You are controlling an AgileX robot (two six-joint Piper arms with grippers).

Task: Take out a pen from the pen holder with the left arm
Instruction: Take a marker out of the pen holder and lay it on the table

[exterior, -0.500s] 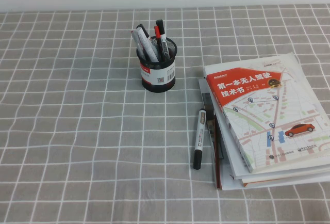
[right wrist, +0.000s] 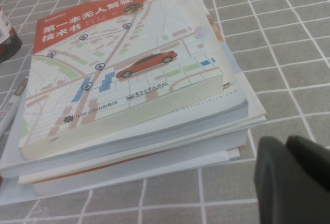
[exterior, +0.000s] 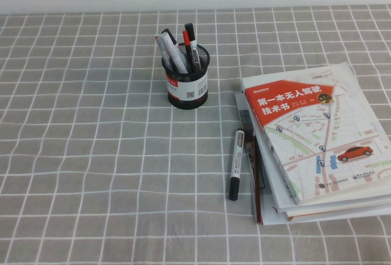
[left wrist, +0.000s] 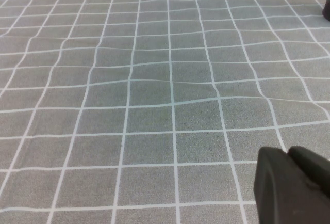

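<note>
Fingers of left gripper (left wrist: 287,154) pressed together, empty, low over tablecloth (left wrist: 154,79). Same on right gripper (right wrist: 286,144), near the book stack (right wrist: 129,79). Several pens (exterior: 194,48) stand in pen holder (exterior: 186,88); loose marker (exterior: 236,164) lies flat beside the stack.

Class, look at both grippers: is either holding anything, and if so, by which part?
Nothing is held. The left gripper is shut over the tablecloth; the right gripper is shut beside the stack of books.
</note>
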